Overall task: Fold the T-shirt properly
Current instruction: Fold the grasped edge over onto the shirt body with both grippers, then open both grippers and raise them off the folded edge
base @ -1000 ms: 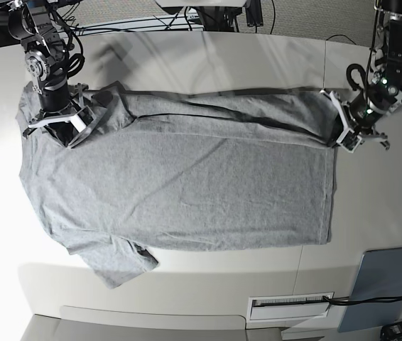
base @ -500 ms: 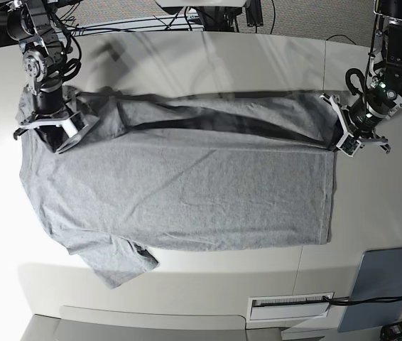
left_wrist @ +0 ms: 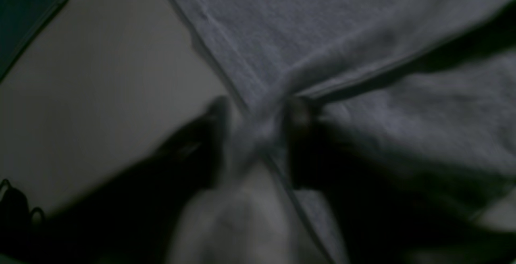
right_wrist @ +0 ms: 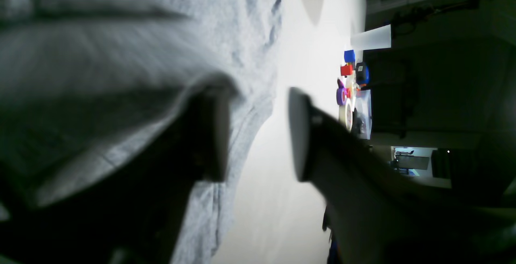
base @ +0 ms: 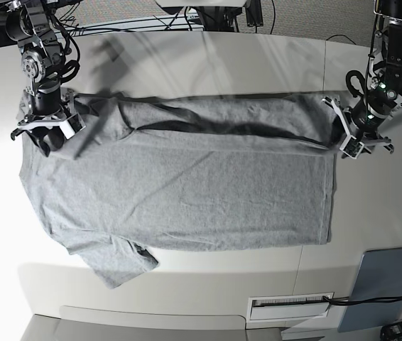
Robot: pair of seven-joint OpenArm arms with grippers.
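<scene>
Heather-grey cotton fills most of the pale tabletop: the large short-sleeved T-shirt lies spread flat with its plain side up, its hem toward the base view's right and its shoulders toward the left. The far long edge is folded over toward the middle, forming a dark, rumpled ridge that runs between the two arms. One sleeve juts out at the near left corner, partly turned under itself.

The left gripper sits at the far right corner of the shirt, at the hem end of the fold. In its wrist view the two dark fingers stand apart with a bunched point of grey cloth between them; the picture is dim and blurred, so I cannot tell whether the pads touch the fabric.

The right gripper hangs over the shoulder end at the far left. Its wrist view shows the jaws spread, one finger over the cloth and the other over bare table, with nothing pinched between them.

A grey-blue flat rectangular panel lies on the table near the right front corner, well apart from the shirt. A white slotted plate is set at the front edge.
</scene>
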